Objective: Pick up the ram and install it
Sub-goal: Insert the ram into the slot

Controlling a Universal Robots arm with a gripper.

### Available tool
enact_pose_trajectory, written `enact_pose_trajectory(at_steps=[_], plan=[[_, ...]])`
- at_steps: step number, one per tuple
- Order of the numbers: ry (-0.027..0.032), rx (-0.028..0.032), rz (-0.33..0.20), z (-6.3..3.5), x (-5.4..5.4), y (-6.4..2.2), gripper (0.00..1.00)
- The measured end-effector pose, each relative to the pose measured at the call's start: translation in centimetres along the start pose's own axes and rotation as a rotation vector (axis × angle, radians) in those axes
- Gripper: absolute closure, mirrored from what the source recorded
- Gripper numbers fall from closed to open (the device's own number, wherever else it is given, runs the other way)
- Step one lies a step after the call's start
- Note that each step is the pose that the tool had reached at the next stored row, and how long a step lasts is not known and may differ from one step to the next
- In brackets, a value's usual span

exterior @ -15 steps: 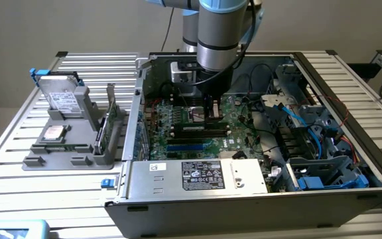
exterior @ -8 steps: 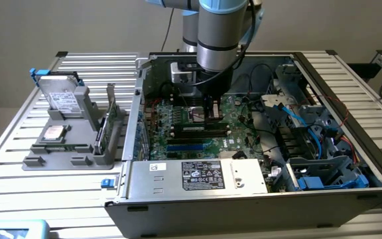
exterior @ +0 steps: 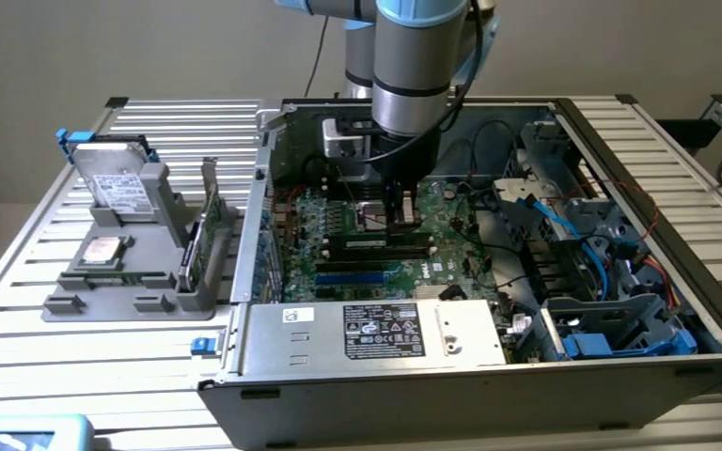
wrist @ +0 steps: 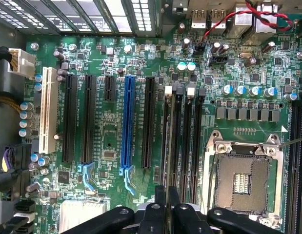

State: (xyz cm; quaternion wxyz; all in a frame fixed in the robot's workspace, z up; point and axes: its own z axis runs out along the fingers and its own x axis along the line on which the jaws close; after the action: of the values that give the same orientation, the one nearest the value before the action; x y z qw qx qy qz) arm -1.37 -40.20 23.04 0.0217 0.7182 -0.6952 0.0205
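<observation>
Pinched narrow, my gripper (exterior: 399, 218) (wrist: 165, 207) hangs straight down inside an open computer case (exterior: 637, 376), its two black fingers closed on the ram (wrist: 165, 161). The wrist view shows the ram only edge-on, as a thin line running away from my fingertips. It lies along the outermost of four parallel memory slots (wrist: 182, 141) on the green motherboard (exterior: 336, 235), but I cannot tell whether it touches the slot. Beside those slots sits an open processor socket (wrist: 243, 180) with a metal frame, and on their other side a long blue slot (wrist: 127, 122) among black ones. On the near side of the case lies a silver power supply (exterior: 374, 334) with a label. On the slatted table (exterior: 35, 319) at the exterior view's left, well apart from me, a grey tray (exterior: 123, 301) holds a hard drive (exterior: 117, 183) leaning at its far end and a green expansion card (exterior: 211, 225) standing upright.
</observation>
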Motion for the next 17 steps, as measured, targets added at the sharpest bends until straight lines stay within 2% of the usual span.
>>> enact_pose_trajectory(at_steps=[6, 11, 17], plan=[[0.0025, 0.0090, 0.001, 0.12, -0.01, 0.00, 0.86], [0.0051, 0.0114, 0.001, 0.19, -0.01, 0.01, 0.86], [0.0108, 0.0147, 0.001, 0.32, -0.02, 0.13, 0.86]])
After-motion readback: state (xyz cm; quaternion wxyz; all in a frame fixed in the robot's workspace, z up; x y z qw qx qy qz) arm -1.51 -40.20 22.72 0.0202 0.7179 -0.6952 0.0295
